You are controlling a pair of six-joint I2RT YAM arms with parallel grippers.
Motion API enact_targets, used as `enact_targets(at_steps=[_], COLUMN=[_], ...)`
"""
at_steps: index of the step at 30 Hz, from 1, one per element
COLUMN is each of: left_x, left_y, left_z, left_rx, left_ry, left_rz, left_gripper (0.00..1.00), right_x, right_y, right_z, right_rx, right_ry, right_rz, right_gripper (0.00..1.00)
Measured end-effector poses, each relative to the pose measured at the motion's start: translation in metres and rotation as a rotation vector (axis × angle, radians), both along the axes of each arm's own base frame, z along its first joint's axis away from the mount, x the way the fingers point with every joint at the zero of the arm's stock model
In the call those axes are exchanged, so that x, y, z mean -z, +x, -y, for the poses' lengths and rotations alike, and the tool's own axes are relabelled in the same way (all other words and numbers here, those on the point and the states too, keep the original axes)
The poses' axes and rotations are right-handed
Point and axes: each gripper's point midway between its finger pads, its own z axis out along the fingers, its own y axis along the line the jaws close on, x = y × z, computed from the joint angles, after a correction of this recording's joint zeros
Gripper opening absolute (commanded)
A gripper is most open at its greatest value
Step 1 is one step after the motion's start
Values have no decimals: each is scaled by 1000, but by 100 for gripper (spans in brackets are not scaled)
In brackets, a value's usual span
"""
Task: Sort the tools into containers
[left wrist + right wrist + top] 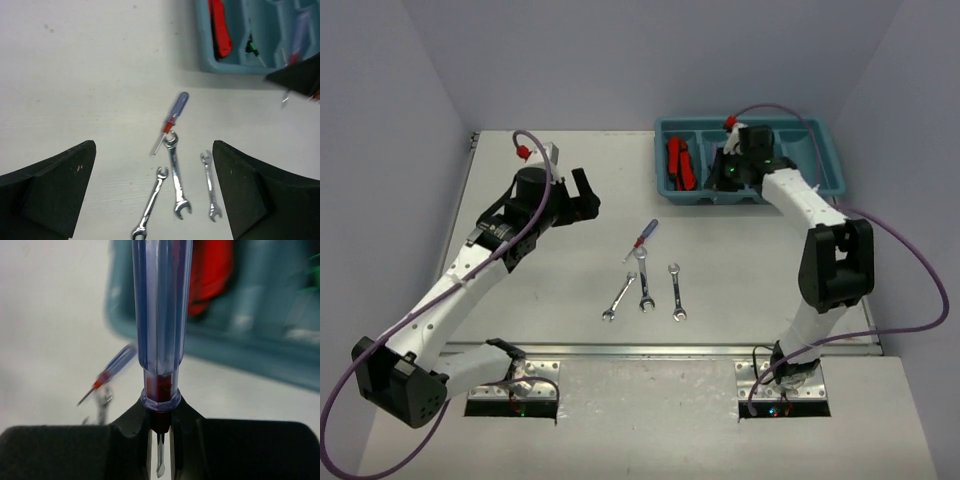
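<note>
Left claw (154,150) stands wide open with nothing between its fingers, hanging above the table's (520,290) left half. Nearest the arm bases lie three wrenches. The left one (619,298) slants, its far end tipped right. The middle one (643,280) and the right one (676,291) run near to far. Just past them lies a blue screwdriver (642,238), its long axis diagonal, with the tip near-left and the handle far-right. The middle wrench's far end sits just beside its shaft.

Farther back, the right claw (160,442) is clamped on a second blue screwdriver (161,315). In the wrist view the handle points straight away from the fingers, the tip back between them. From overhead this claw hangs over the middle of the tray (832,165), and it hides the tool there. Which compartment lies below cannot be told. Red knives (678,162) lie lengthwise in the leftmost compartment. In the right wrist view the tray is badly blurred.
</note>
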Motion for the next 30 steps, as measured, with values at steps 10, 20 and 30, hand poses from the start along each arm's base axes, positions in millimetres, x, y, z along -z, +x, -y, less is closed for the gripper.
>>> enact_targets(at_steps=[10,20,30], left_x=[90,78,89], left_y=[-50,-48,-48], left_z=[-38,-36,-18], left_rx=[30,48,151], left_ry=[234,223,209], left_rz=[-181,-126,-169], left_gripper=[100,100,100], right_x=[-46,41,-21], right_y=[126,107,69], right_z=[167,190,130], right_rx=[251,202,185], right_ry=[-416,-538,-465], right_rz=[117,-125,-56], right_gripper=[13,75,83])
